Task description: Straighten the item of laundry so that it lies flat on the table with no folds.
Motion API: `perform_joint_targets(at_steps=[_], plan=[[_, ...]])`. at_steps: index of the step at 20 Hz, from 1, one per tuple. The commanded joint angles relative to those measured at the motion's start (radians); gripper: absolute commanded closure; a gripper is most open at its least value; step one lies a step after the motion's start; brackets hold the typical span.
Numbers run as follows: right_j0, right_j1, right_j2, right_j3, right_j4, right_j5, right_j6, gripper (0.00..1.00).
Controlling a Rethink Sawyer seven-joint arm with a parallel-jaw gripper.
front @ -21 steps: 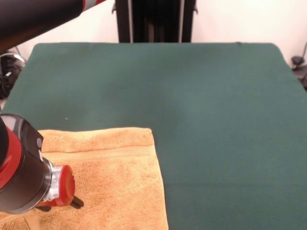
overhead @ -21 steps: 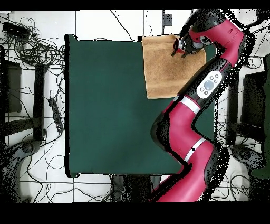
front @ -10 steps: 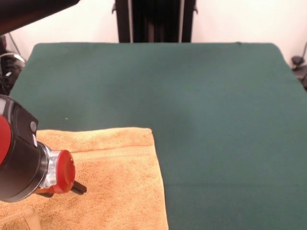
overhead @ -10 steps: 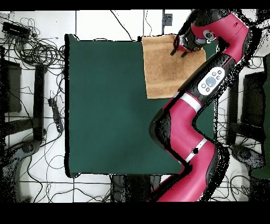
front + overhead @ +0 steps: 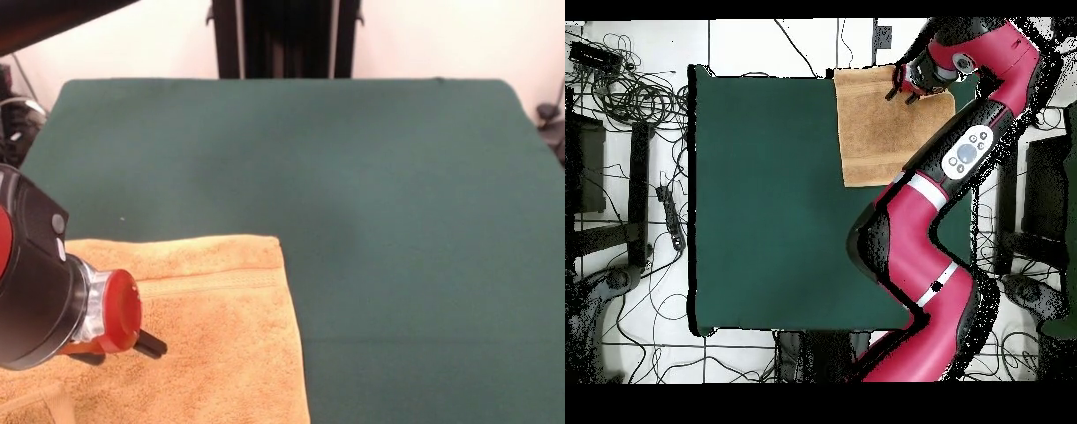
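The item of laundry [image 5: 212, 344] is an orange-tan towel lying at the lower left of the front view, with a woven band across it near its far edge. In the overhead view the item of laundry [image 5: 870, 135] sits at the top right of the green table [image 5: 765, 200], its top edge along the table's edge. It looks mostly flat, with a raised strip at its lower left in the front view. My gripper [image 5: 148, 343] hovers low over the towel's left part, and in the overhead view the gripper [image 5: 895, 93] is near the towel's upper right. The table [image 5: 397, 177] is bare beside it.
My red arm [image 5: 915, 260] crosses the table's right side in the overhead view and covers the towel's right edge. Tangled cables [image 5: 625, 100] lie on the floor left of the table. The towel's left part runs out of the front view.
My gripper has shifted slightly, rightward in the front view and toward the towel's top edge in the overhead view. The towel has not moved.
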Motion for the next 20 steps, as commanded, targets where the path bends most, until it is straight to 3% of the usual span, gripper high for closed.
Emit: perform_joint_targets(at_steps=[1, 11, 20], plan=[[0.037, 0.069, -0.035, -0.114, 0.029, -0.151, -0.274, 0.0], [0.023, 0.104, -0.071, -0.112, 0.094, -0.307, -0.381, 0.0], [0.024, 0.081, -0.065, -0.11, 0.061, -0.265, -0.431, 0.0]])
